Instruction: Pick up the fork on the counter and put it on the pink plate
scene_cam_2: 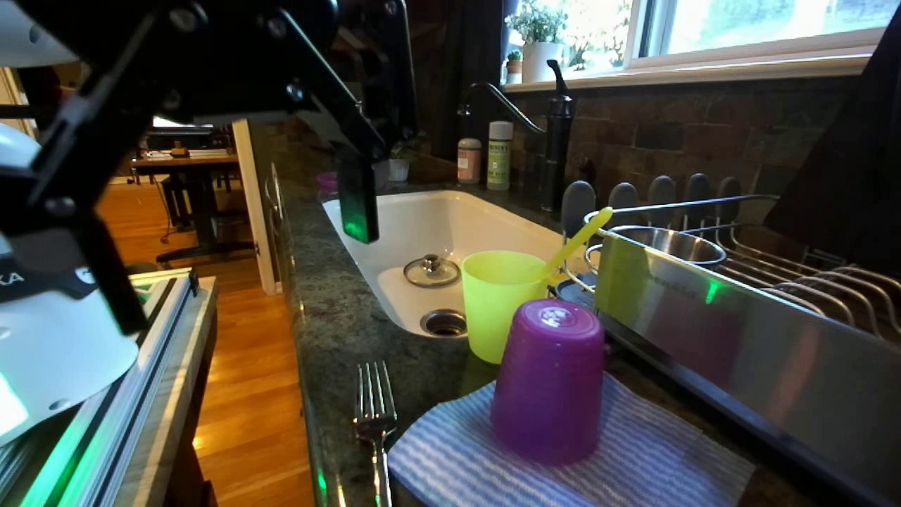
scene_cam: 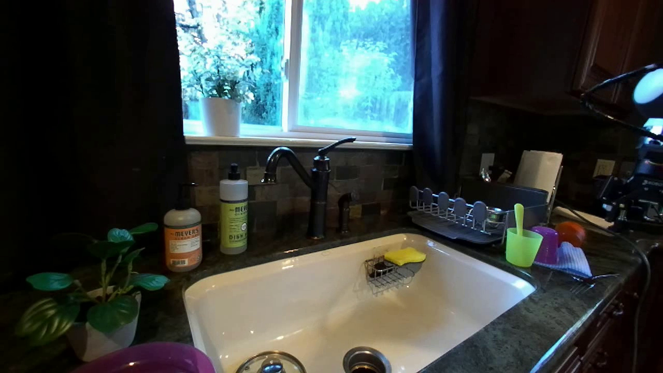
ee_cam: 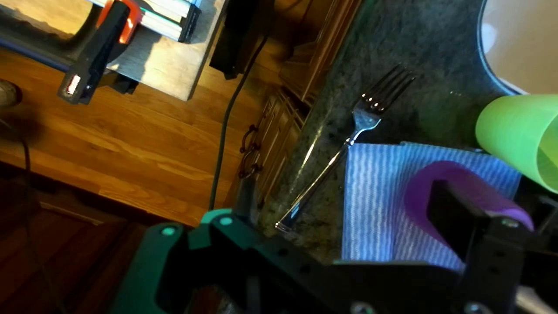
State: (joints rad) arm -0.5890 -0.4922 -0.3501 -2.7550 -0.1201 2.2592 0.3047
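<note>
An exterior view's bottom edge crops the pink plate (scene_cam: pixel 153 359).

White shell (scene_cam_2: pixel 67 359) contrasted with black jaws

The shell was smooth and rounded, its dark band (scene_cam_2: pixel 46 287) marked with pale letters (scene_cam_2: pixel 11 279) "KA". In an exterior view, a black cable (scene_cam: pixel 588 107) curved beside another white, rounded section (scene_cam: pixel 650 87). The jaws consisted of straight bars (scene_cam_2: pixel 327 77) with round, silvery screws (scene_cam_2: pixel 295 91). One blocky black pad (scene_cam_2: pixel 357 193) gleamed green toward its tip; in the wrist view, the linkage (ee_cam: pixel 150 257) looked teal-green.

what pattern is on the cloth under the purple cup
Narrow blue and white stripes; the cloth shows best in the wrist view.
</note>
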